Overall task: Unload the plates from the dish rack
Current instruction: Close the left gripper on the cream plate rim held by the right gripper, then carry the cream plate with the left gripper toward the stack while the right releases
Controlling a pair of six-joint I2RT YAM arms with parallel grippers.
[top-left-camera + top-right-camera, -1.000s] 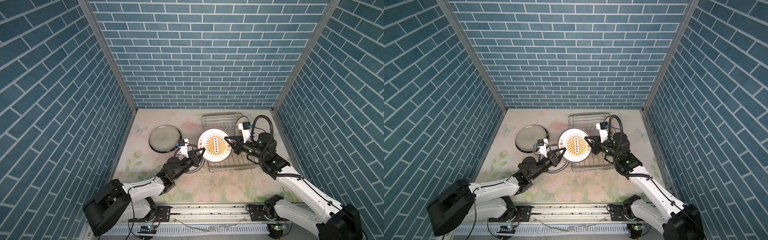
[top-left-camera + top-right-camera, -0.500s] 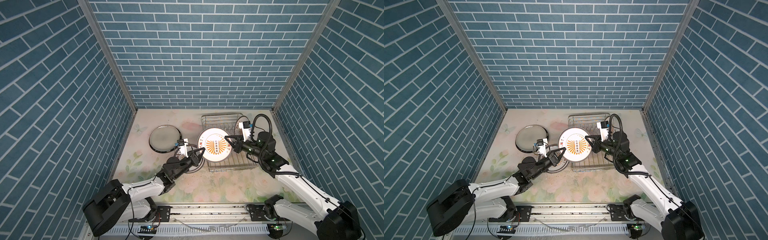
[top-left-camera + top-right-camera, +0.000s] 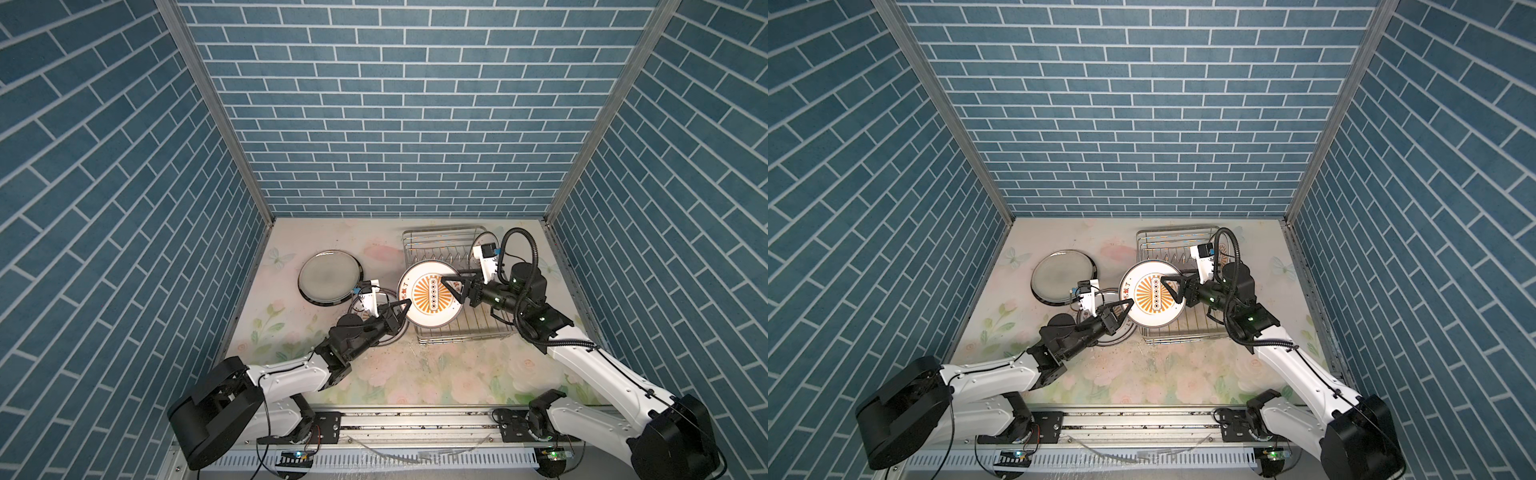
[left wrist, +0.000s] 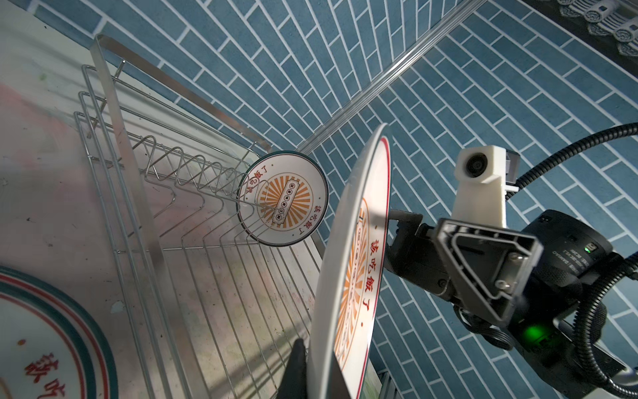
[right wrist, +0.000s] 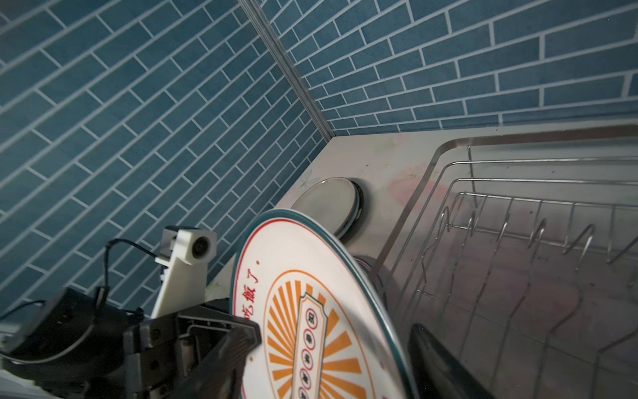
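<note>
A white plate with an orange sunburst centre stands on edge above the near left corner of the wire dish rack. My left gripper is shut on that plate's lower left rim. My right gripper is open, with one finger on each side of the plate and a gap showing. A smaller sunburst plate stands upright in the prongs at the rack's far right.
A large dark-rimmed grey plate lies flat on the table left of the rack. Another plate with a teal and red rim lies under my left arm. Blue tiled walls close in the left, right and back.
My right gripper has opened and let go of the sunburst plate. My left gripper has closed onto its rim. The plate has barely moved.
</note>
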